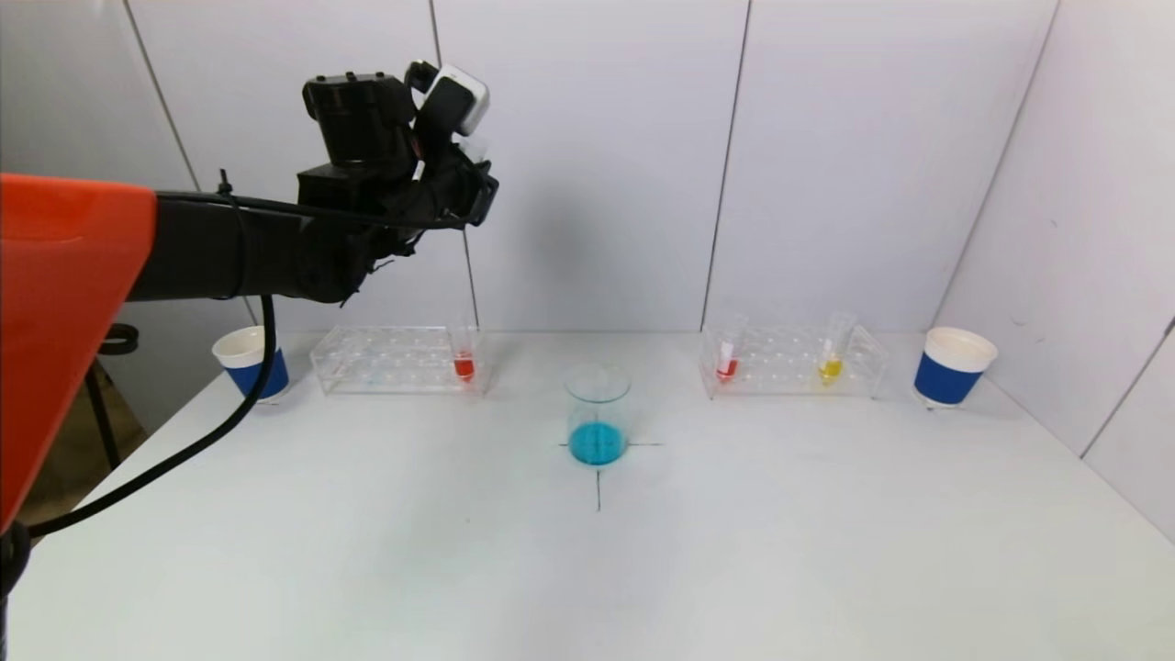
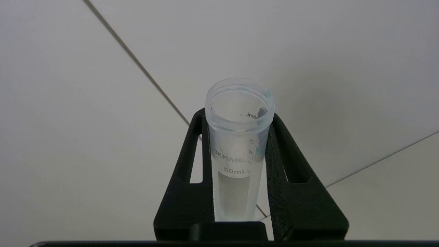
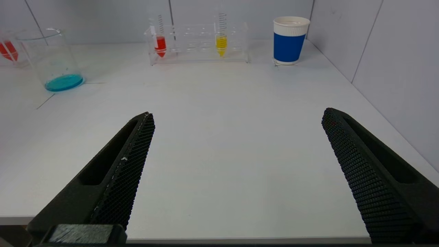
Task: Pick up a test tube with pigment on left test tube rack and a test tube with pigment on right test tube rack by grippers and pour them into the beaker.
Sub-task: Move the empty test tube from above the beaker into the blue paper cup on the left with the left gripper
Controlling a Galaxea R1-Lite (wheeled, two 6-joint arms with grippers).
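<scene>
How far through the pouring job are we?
About half. Done: the beaker holds blue pigment. In hand: the left pincer, raised above the left rack, grips an empty tube. Left: the right pincer is open and low, and the right rack's red and yellow tubes are untouched.

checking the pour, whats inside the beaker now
The beaker holds a shallow layer of blue pigment at its bottom; above that it looks empty. Nothing covers it.
</scene>
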